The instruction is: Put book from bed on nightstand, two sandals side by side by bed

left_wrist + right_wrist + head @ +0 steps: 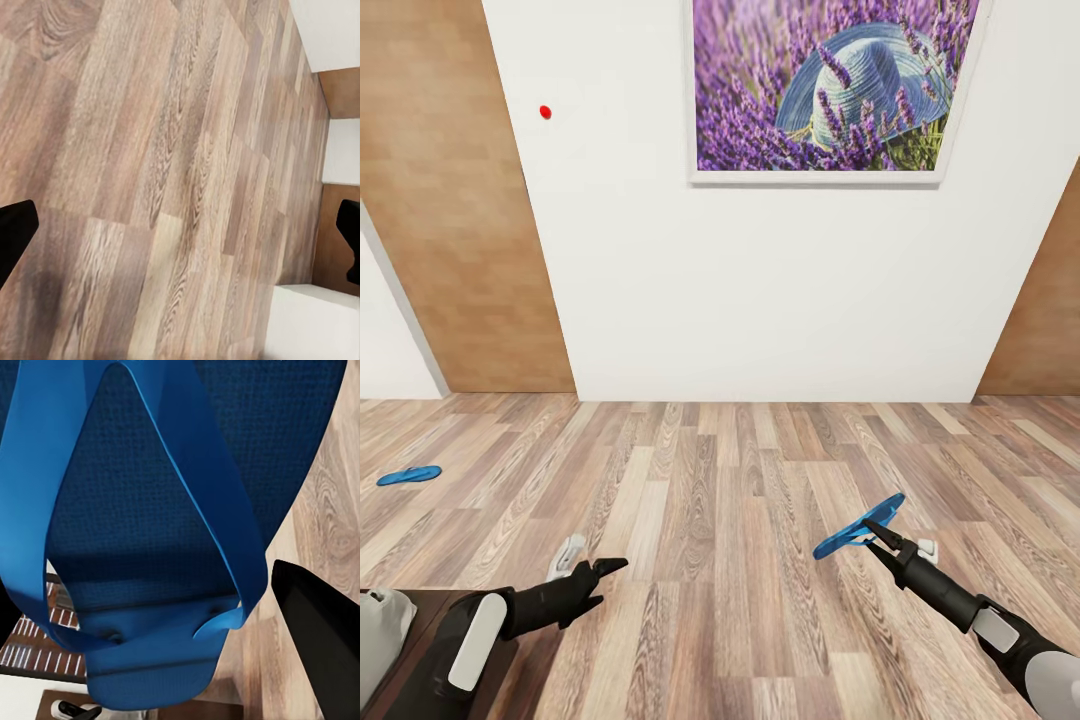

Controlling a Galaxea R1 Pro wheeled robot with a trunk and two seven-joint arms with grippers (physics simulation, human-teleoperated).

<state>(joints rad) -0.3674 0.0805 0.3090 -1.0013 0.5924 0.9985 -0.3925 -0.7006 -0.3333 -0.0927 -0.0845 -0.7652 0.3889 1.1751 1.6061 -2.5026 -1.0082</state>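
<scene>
A white wall point(760, 290) with a lavender picture point(825, 85) faces us over the plank floor point(720, 500). The right hand point(870, 536) grasps one sandal point(857, 527) above the floor, near right. The other sandal point(408, 476) lies far left. The left hand point(600, 575) is released.

Bright, even light and sharp pictures with soft shadows.

The white wall point(760, 300) is lit the same all over, with no glare and no bright spot showing where the light comes from. The wood floor point(720, 520) looks clear, and you can see the grain in the planks. In the head view the wall's side edges lean outward, so the picture looks stretched near its sides. In the left wrist view a faint dark shadow point(45, 289) lies on the planks. In the right wrist view the blue sandal point(150, 510) is so near that it looks huge, and its straps throw dark shadows on its sole.
</scene>
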